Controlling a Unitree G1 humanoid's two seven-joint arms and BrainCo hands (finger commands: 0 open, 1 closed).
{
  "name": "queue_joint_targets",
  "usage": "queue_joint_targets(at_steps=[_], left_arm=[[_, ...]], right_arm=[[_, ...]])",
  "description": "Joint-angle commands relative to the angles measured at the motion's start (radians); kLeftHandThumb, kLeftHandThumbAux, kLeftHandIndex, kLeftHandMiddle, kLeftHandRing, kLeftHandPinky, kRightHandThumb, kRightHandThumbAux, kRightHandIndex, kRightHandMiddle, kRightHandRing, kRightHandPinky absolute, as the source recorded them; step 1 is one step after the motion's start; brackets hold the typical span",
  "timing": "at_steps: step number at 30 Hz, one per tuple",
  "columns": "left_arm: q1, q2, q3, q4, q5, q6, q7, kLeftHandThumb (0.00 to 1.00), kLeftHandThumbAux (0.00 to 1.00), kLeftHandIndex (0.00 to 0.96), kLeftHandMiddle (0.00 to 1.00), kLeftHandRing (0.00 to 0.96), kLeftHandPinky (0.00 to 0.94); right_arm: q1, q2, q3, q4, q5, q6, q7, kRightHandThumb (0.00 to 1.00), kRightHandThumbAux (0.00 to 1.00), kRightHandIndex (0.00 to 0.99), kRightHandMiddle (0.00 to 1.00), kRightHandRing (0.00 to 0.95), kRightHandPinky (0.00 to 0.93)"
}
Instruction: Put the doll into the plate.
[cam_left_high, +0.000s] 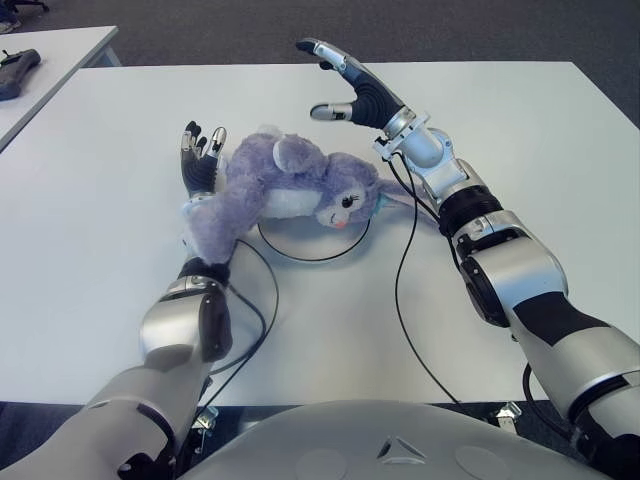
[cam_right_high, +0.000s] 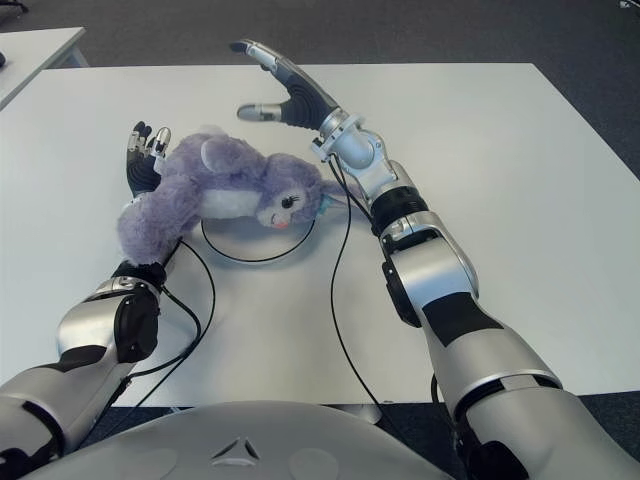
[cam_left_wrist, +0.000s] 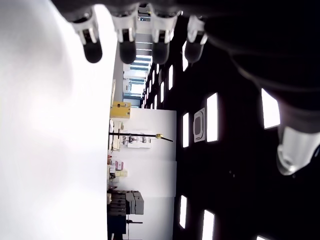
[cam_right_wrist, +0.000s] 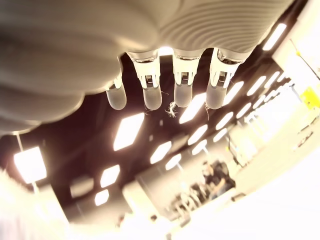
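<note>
While both my hands hold nothing, status reads:
table (cam_left_high: 560, 180): white, carries everything; second white table (cam_left_high: 60, 50) at far left with a dark object (cam_left_high: 18, 70) on it.
right arm (cam_left_high: 500, 270): reaches forward over the table, cable (cam_left_high: 400, 290) trailing under it.
doll (cam_left_high: 290, 190): purple plush, lying on its side, head over the plate, body draped toward my left wrist.
plate (cam_left_high: 300, 240): white with a dark rim, mostly under the doll.
right hand (cam_left_high: 355, 90): just beyond the doll's head, fingers (cam_right_wrist: 182, 92) straight and spread, clear of the doll.
left hand (cam_left_high: 200, 160): palm facing inward beside the doll's back, fingers (cam_left_wrist: 127, 47) extended, not gripping; doll lies against it.
</note>
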Motion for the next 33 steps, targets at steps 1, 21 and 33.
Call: queue_joint_targets(at_steps=[1, 21, 33], left_arm=[[0.255, -0.109, 0.009, 0.145, -0.019, 0.064, -0.002, 0.000, 0.527, 0.011, 0.061, 0.027, 0.000], [0.252, -0.105, 0.006, 0.146, -0.015, 0.072, 0.000, 0.000, 0.528, 0.014, 0.064, 0.028, 0.000], [0.251, -0.105, 0.013, 0.146, -0.023, 0.071, -0.007, 0.000, 0.524, 0.011, 0.068, 0.029, 0.000]], right_arm=[[-0.047, 0.028, -0.081, 0.106, 0.088, 0.062, 0.049, 0.000, 0.301, 0.000, 0.000, 0.000, 0.000], [-0.121, 0.016, -0.223, 0.201, 0.184, 0.180, 0.135, 0.000, 0.335, 0.000, 0.000, 0.000, 0.000], [-0.131, -0.009, -0.290, 0.242, 0.192, 0.269, 0.136, 0.000, 0.381, 0.000, 0.011, 0.000, 0.000]])
